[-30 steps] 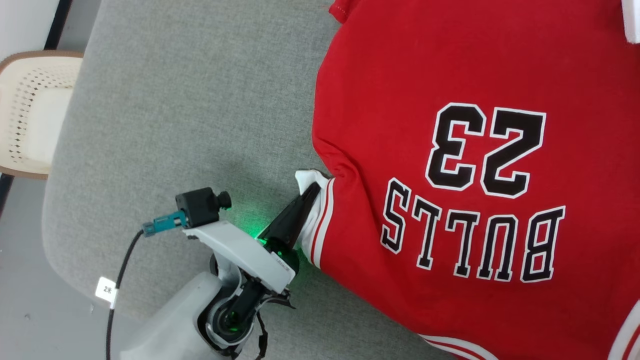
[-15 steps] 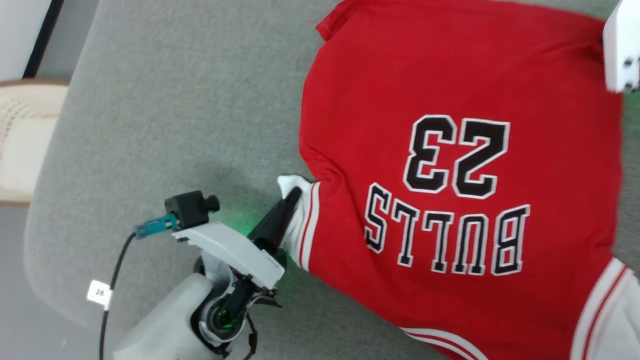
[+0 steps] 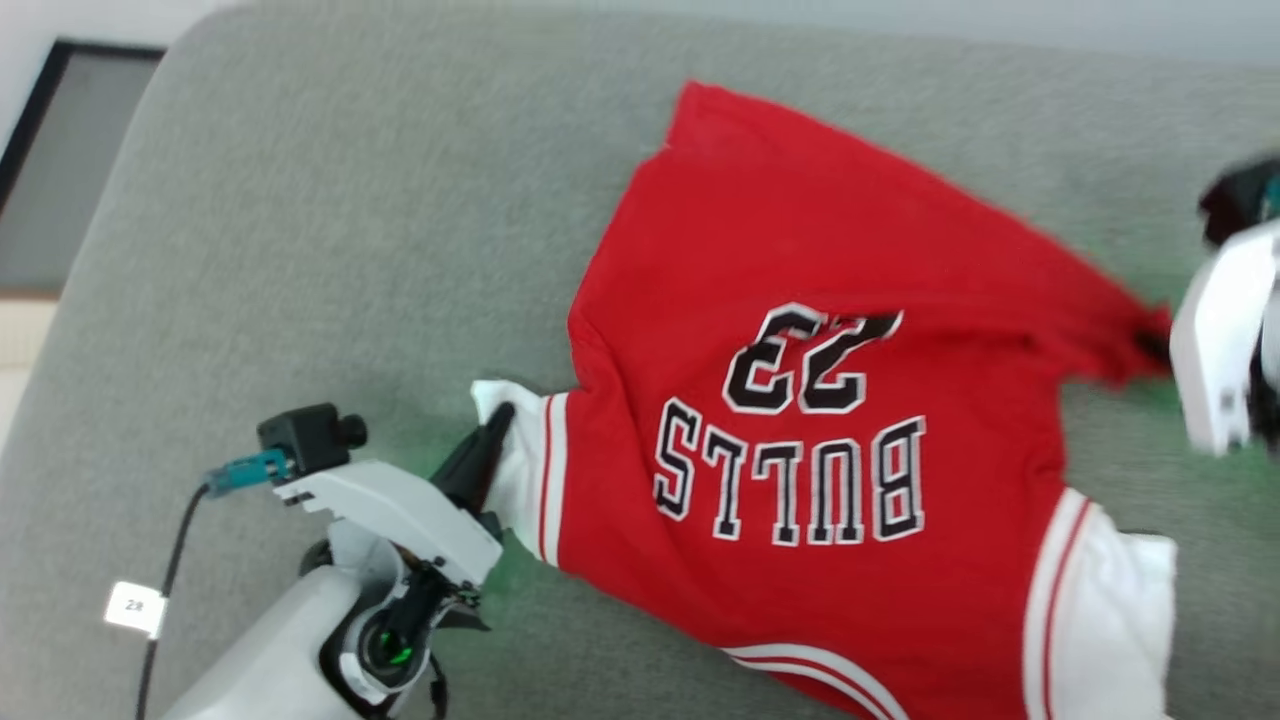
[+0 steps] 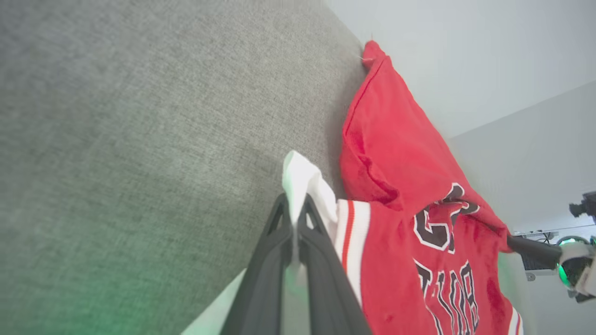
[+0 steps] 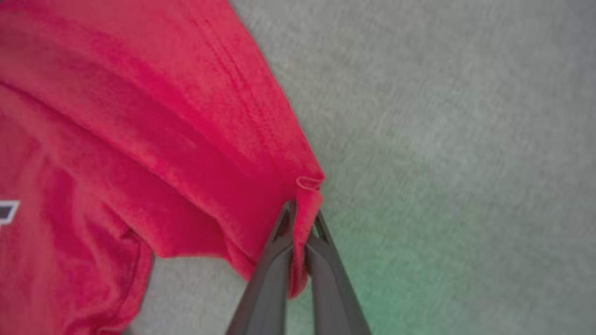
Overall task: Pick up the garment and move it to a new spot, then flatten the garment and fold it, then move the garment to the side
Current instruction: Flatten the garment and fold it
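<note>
The garment (image 3: 800,330), a red jersey T-shirt with white sleeves and black "BULLS 23" print facing up, hangs stretched over the grey cushioned surface (image 3: 330,200). My left gripper (image 3: 497,420) is shut on the white sleeve at the shirt's left side; in the left wrist view the sleeve cloth (image 4: 298,177) is pinched between the dark fingers (image 4: 274,242). My right gripper (image 3: 1150,345) at the right edge is shut on a red corner of the shirt, and the right wrist view shows that red fold (image 5: 307,204) clamped between its fingers (image 5: 272,251).
The grey surface ends at a rounded edge on the left (image 3: 60,330), with a dark-framed panel (image 3: 60,160) beyond it. A black cable with a white tag (image 3: 135,608) trails from my left wrist. Open grey surface lies left of and behind the shirt.
The camera has shifted, so the whole picture moved. The shirt's right side is now pulled up and taut toward my right gripper, and the print has bunched and narrowed.
</note>
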You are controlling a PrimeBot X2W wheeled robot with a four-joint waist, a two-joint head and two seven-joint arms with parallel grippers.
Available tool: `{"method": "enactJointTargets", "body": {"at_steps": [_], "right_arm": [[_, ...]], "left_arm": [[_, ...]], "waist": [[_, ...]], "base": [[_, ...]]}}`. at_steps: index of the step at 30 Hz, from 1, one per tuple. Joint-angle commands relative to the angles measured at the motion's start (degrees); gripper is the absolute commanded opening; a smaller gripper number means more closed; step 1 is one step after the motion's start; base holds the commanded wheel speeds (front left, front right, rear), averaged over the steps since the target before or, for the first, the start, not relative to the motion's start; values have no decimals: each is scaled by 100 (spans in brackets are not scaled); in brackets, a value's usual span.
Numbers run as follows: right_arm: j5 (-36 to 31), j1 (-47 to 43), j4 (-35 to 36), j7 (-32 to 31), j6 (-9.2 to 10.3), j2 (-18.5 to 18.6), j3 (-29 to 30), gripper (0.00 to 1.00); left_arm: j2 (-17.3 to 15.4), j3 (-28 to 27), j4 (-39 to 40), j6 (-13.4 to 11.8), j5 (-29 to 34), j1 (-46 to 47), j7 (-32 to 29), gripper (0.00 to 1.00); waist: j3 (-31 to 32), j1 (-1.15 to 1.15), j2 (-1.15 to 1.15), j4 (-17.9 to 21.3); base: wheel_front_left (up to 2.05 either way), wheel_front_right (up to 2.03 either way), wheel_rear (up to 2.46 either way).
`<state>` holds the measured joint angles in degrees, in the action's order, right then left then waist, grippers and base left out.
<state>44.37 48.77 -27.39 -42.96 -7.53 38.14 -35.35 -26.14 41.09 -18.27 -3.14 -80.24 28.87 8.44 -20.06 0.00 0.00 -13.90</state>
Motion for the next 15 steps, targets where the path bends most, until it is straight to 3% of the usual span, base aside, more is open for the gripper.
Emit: {"method": "enactJointTargets", "body": {"at_steps": [1,8,15], "right_arm": [[114,-532,239,-81,9,111,30,0],[236,-2249,1547,-348,9,383,401,0],[-114,-3785,2682,-742,8,215,931,0]], "left_arm": [[-80,-46,12,-68,-11,-137,23,0],[-364,-124,169,-295,-26,-436,87,0],[-538,-170,387,-481,-8,-708,186,0]], "waist": [[469,0,0,445],[780,0,0,832],[784,0,0,1080]], "base": [[0,0,0],[0,0,0],[0,0,0]]}}
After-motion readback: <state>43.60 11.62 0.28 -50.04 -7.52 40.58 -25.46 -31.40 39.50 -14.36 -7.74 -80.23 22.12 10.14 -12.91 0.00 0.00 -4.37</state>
